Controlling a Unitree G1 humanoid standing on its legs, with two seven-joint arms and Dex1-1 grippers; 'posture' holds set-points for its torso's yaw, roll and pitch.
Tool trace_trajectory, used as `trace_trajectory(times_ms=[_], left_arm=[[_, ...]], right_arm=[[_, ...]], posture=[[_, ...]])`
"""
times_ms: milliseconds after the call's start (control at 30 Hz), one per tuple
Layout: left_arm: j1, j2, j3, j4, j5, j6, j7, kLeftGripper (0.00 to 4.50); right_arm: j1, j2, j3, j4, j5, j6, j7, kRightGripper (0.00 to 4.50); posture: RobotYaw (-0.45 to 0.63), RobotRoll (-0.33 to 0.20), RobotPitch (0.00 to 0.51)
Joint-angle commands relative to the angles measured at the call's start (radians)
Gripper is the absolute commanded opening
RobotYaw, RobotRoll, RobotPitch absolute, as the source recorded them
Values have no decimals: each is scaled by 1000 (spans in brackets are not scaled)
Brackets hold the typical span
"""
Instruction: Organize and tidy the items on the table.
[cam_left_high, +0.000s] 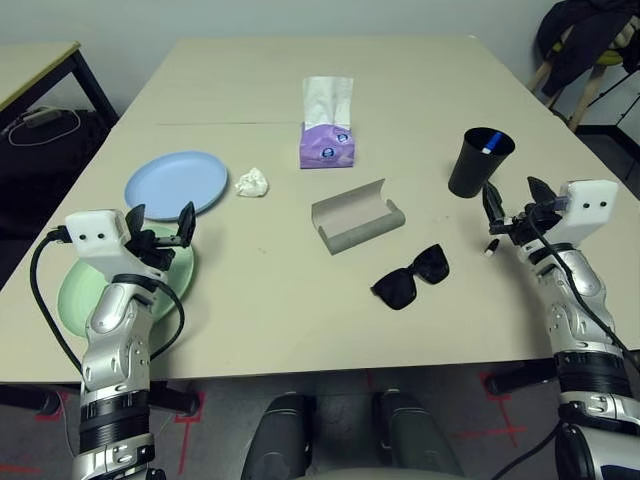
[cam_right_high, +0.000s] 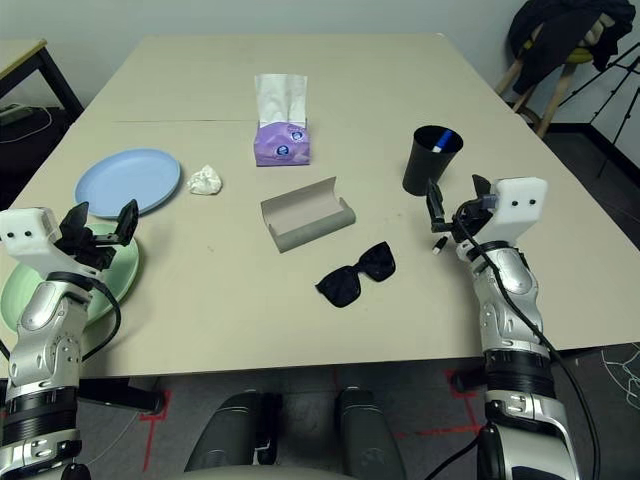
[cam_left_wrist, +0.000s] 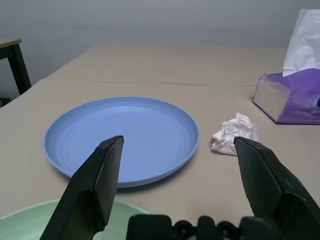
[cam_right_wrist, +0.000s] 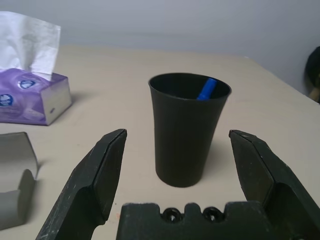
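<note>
Beige matte bench (cam_left_high: 270, 300): nearest, both grippers, left gripper (cam_left_high: 160, 222) and right gripper (cam_left_high: 513, 200), gape empty. Black plastic sunglasses (cam_left_high: 411, 277) lie centre, probably light and slippery; pinch the bridge. Beyond, the rigid grey oblong glasses case (cam_left_high: 357, 216) stands open.

Left tool (cam_left_high: 160, 225) and right tool (cam_left_high: 512, 205), fingers spread

Between your right gripper's (cam_right_wrist: 177, 150) wide-spread fingers (cam_right_wrist: 102, 175) you see the black cup (cam_right_wrist: 187, 130) standing upright on the beige surface (cam_right_wrist: 120, 90), a blue-capped marker (cam_right_wrist: 206, 90) leaning inside. Off to one side sit the purple tissue box (cam_right_wrist: 32, 97) and the open grey glasses case (cam_right_wrist: 15, 175).
</note>
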Motion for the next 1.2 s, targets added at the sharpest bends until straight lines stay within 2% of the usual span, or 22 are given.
trace_trajectory(times_ms=[33,267,467,667,800,1067,1200], left_arm=[[-12,9,-9,-17,-26,26,-24,4471],[2,10,-3,-24,-32,33,-26,4471],[21,7,-6,-51,-41,49,-33,4471],[57,15,-28,-118,-75,108,-75,4471],[58,38,-39,-116,-49,107,-91,4471],[79,40,-67,-142,-50,121,-95,4471],[87,70,-54,-150,-74,160,-122,4471]], right_arm=[[-28,-23,-16,48,23,-2,31,4500],[-43,-13,-6,83,55,-41,94,4500],[-19,-31,82,42,70,-48,300,4500],[-47,-90,168,19,108,-12,558,4500],[-63,-125,218,1,130,27,703,4500],[-82,-142,299,-44,138,99,856,4500],[-87,-145,333,-48,126,80,922,4500]], posture=[[73,0,77],[87,0,79],[96,0,79],[108,0,81],[112,0,82],[123,0,87],[136,0,93]])
